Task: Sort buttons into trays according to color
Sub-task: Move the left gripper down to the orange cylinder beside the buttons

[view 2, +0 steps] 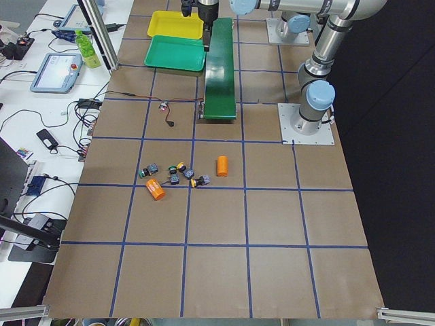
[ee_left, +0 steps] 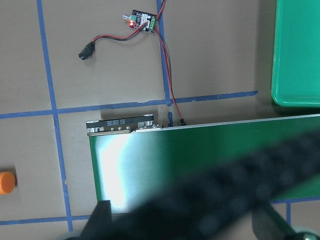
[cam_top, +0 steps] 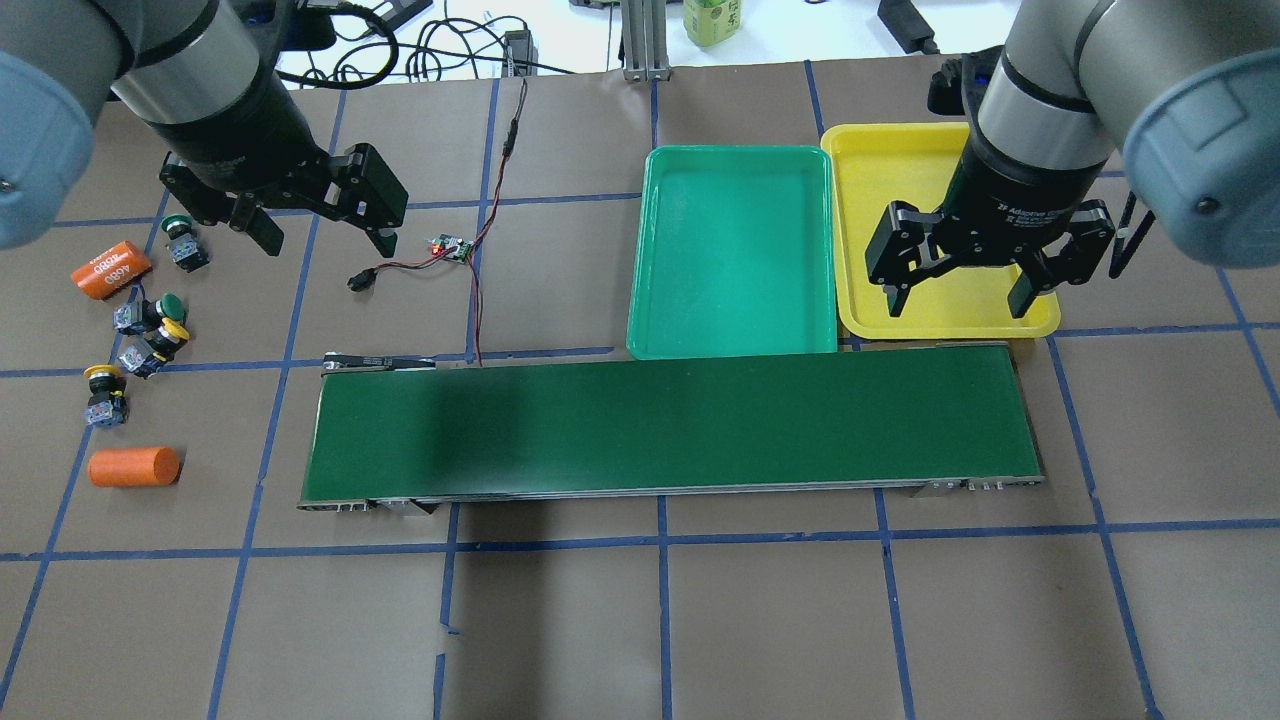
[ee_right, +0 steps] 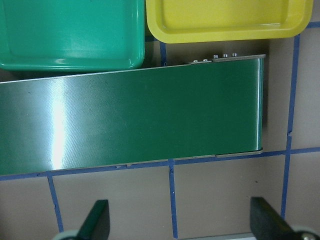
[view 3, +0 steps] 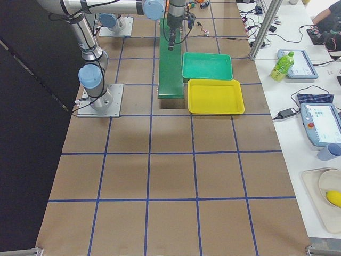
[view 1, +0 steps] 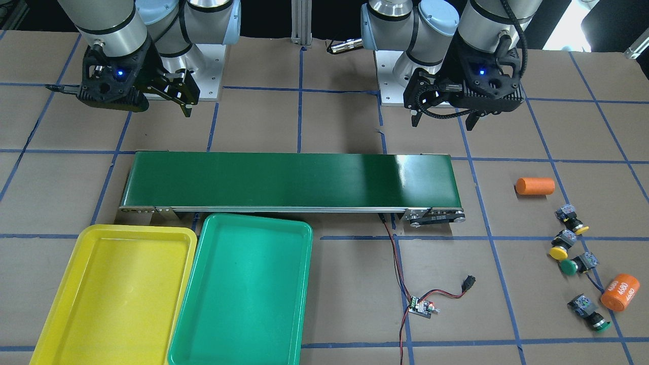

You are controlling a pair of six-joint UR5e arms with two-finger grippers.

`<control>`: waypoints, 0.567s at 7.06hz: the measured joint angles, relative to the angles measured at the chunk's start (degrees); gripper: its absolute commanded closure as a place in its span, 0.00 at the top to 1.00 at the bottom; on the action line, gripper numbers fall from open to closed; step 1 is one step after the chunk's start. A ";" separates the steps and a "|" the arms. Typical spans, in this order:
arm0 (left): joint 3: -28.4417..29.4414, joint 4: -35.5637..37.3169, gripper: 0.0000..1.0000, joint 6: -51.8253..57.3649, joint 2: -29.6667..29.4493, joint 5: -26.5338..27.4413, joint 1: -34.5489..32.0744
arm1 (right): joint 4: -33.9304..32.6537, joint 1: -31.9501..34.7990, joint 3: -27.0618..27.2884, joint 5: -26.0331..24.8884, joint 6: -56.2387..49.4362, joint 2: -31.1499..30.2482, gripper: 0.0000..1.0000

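Observation:
Two yellow buttons and two green buttons lie in a loose cluster on the brown table at my far left; overhead they show as green and yellow. The yellow tray and green tray sit side by side, both empty. My left gripper hovers open and empty, to the right of the buttons. Above the conveyor's end near the yellow tray my right gripper hangs open, holding nothing.
A long dark green conveyor belt runs across the middle, the trays against its far side. Two orange cylinders lie beside the buttons. A small circuit board with red-black wires sits between the trays and the buttons.

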 measured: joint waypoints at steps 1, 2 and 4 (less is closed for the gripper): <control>-0.27 -0.24 1.00 0.00 -0.09 -0.13 0.26 | 0.00 0.00 0.03 -0.01 0.02 0.00 1.00; -0.83 -0.08 1.00 0.29 -0.31 -0.04 1.18 | 0.00 0.00 0.06 -0.01 0.03 0.00 1.00; -2.49 -0.34 1.00 5.96 -0.71 0.31 8.29 | 0.00 0.00 0.09 0.05 0.03 0.00 1.00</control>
